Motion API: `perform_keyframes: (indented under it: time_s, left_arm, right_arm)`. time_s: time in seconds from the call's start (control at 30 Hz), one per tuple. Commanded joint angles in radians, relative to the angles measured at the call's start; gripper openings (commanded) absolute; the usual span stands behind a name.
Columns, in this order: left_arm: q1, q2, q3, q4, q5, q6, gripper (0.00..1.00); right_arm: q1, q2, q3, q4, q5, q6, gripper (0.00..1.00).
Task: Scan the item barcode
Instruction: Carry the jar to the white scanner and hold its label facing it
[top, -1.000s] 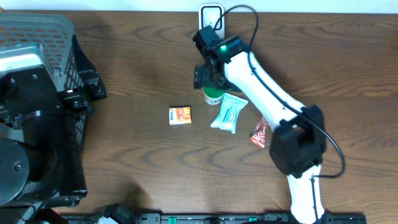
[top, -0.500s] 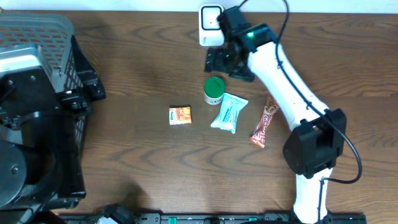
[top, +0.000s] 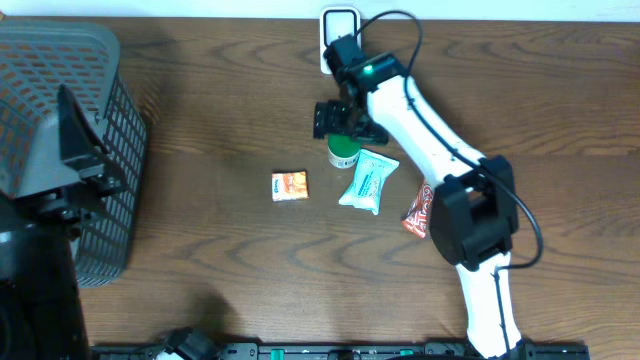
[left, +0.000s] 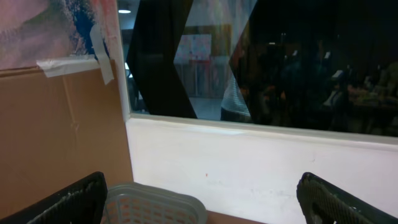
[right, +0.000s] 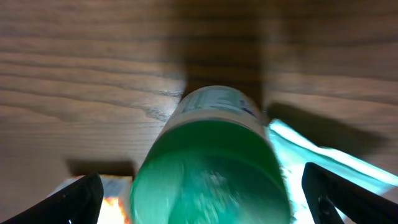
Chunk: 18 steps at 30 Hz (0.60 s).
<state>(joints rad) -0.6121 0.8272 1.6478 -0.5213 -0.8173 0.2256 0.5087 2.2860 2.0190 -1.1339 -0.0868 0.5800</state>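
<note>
No print is legible: the bluish label on the bottle (top: 343, 153) is too blurred to read, and so are the packets. The bottle stands upright on the wooden table (top: 200, 240), directly below the right gripper (right: 202, 177). It sits between the widely spread jaws, with a gap visible on both sides. It is cylindrical, with a glossy green cap. A crinkled blue-and-white pouch (top: 368, 182) lies just beside it, an orange packet (top: 290, 186) nearby and a red wrapper (top: 418, 210) farther right. The left gripper (left: 200, 180) is spread too, raised above a grey mesh basket (top: 110, 130).
</note>
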Motion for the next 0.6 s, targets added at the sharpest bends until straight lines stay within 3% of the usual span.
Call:
perform_keyframes:
  time_s: [0.0,0.2,0.33,0.57]
  left_arm:
    - [0.002,-0.021,-0.004,-0.002,-0.003,0.009,0.98]
    - [0.002,-0.030,-0.004,-0.002,-0.003,0.009,0.98]
    - [0.002,-0.030,-0.004,-0.010,-0.003,0.009,0.98]
    - [0.002,-0.031,-0.009,-0.010,-0.003,0.009,0.98]
  right_arm:
    - [0.022,0.037,0.008,0.003,0.013,-0.009,0.98]
    - [0.027,0.105,0.008,0.002,0.018,-0.010,0.96]
    - [0.027,0.116,0.008,0.000,0.018,-0.021,0.86]
    - [0.025,0.121,0.008,0.002,0.082,-0.021,0.82]
